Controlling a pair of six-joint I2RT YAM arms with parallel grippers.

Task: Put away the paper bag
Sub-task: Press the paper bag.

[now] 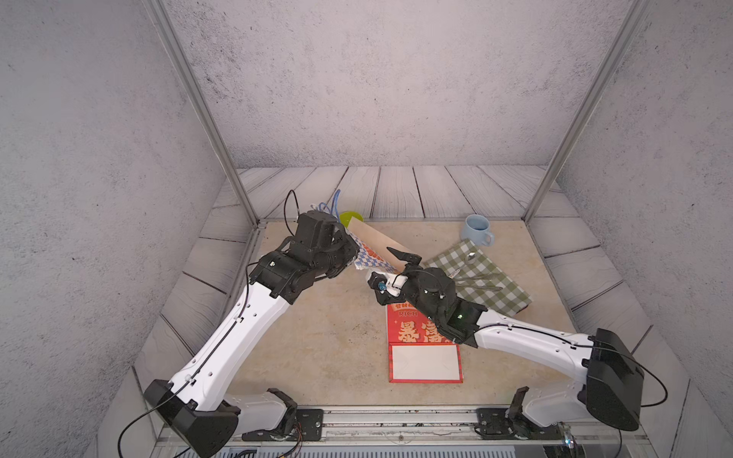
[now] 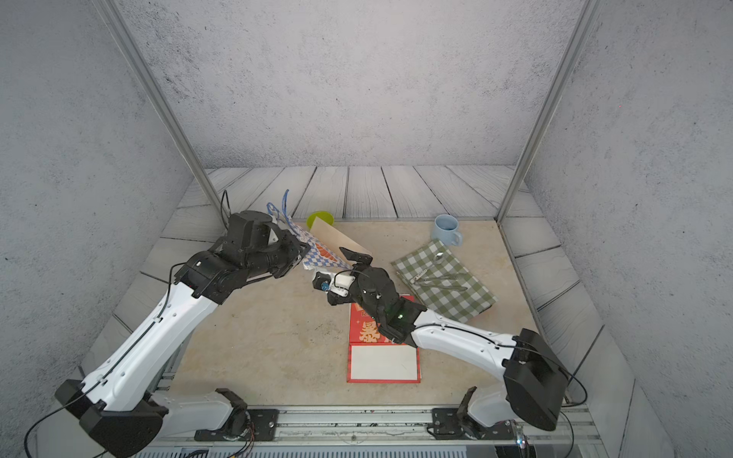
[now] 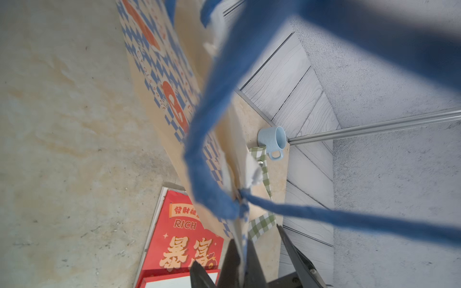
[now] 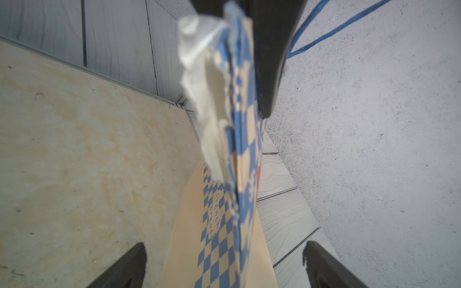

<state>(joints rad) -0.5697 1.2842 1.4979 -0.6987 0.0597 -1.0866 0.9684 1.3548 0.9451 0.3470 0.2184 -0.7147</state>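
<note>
The paper bag [image 1: 378,242] [image 2: 333,238] is tan with blue checks, orange prints and blue rope handles [image 3: 219,104]. It is folded flat and hangs tilted above the table between both arms. My left gripper [image 1: 355,249] [image 3: 243,264] is shut on the bag's top edge beside the handles. My right gripper [image 1: 386,270] [image 4: 224,269] is open at the bag's other end. In the right wrist view the bag [image 4: 219,232] runs through the gap between the jaws, touching neither finger. A torn white strip [image 4: 204,99] hangs from the bag's edge.
A red flat package [image 1: 424,349] printed "RICH" lies under the right arm. A green checked cloth [image 1: 482,277] with cutlery lies to the right. A light blue mug [image 1: 477,230] and a green bowl [image 1: 351,218] stand at the back edge. Metal posts frame the corners.
</note>
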